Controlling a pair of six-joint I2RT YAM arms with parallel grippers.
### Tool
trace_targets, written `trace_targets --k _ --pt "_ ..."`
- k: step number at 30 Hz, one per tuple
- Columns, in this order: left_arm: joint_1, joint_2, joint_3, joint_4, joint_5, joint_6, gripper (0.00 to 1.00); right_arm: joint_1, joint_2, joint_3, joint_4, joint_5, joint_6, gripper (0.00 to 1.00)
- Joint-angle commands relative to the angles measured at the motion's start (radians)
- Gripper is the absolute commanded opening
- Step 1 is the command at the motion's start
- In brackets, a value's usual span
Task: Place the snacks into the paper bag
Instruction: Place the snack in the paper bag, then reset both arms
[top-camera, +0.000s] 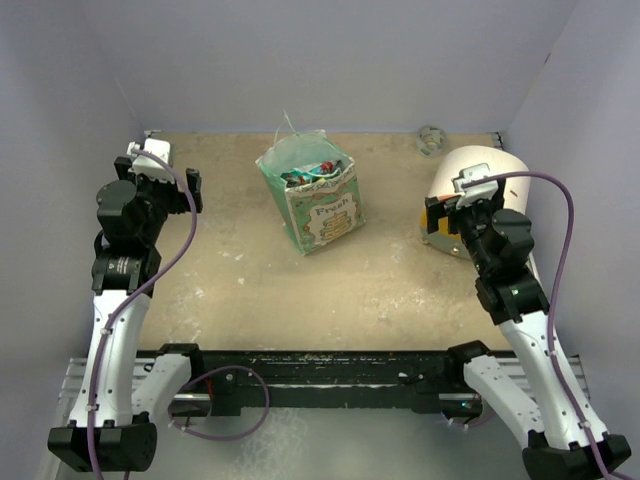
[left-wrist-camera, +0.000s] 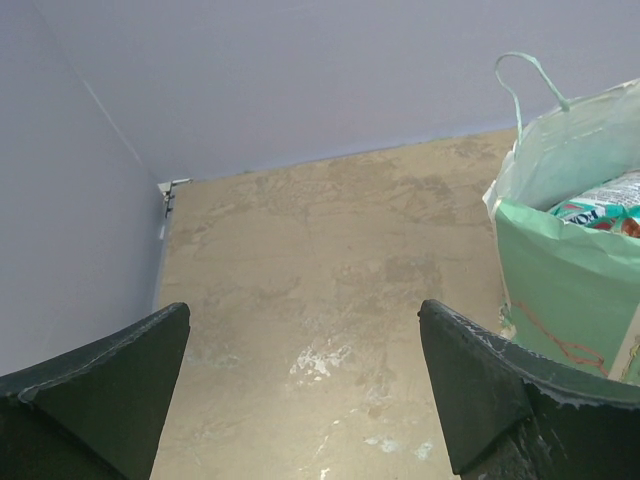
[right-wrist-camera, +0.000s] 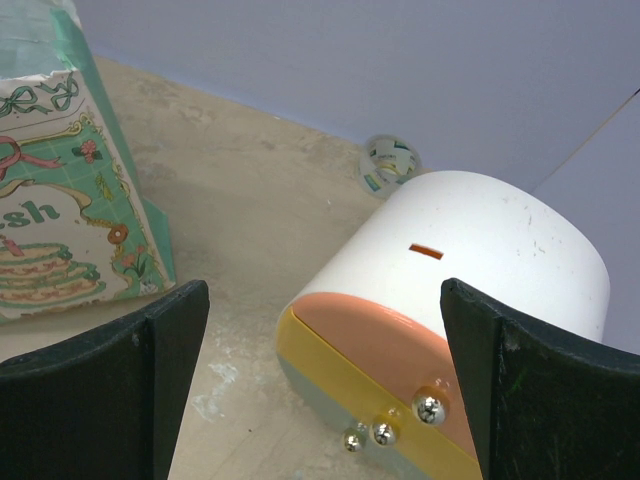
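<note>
Snacks (top-camera: 312, 170), small glossy candy packets with a teal-and-red one on top, sit inside the mint-green paper gift bag (top-camera: 318, 205). The bag stands upright on the tan mottled tabletop (top-camera: 250, 290). No packet shows on the surface around the bag, so I judge loading is done or nearly so.

My left gripper (left-wrist-camera: 305, 325) hangs left of the bag, fingers wide apart with nothing between them. Right gripper (right-wrist-camera: 325, 300) is the same, right of the bag, by the large white cylinder with orange-and-yellow end (right-wrist-camera: 480, 250) lying on its side.

Next: check for strays, then back off clear of the bag.

Can't count packets; the bag walls hide most of them. Small roundish thing (right-wrist-camera: 388, 163) behind the cylinder, right of the bag: can't identify.
</note>
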Motion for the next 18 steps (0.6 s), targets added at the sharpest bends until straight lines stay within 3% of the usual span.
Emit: trace_targets --k 1,6,18 --pt "0.034 -0.021 -0.003 -0.013 0.071 0.011 0.99 -0.018 -0.057 -0.004 0.043 -0.07 -0.016 1.0" --pt "0.047 -0.03 -0.027 -0.027 0.147 0.038 0.99 -0.03 -0.068 -0.003 0.036 -0.03 -0.045 1.0" --pt "0.055 -0.051 -0.025 -0.073 0.142 0.058 0.99 -0.058 -0.057 -0.005 0.044 0.086 -0.046 1.0"
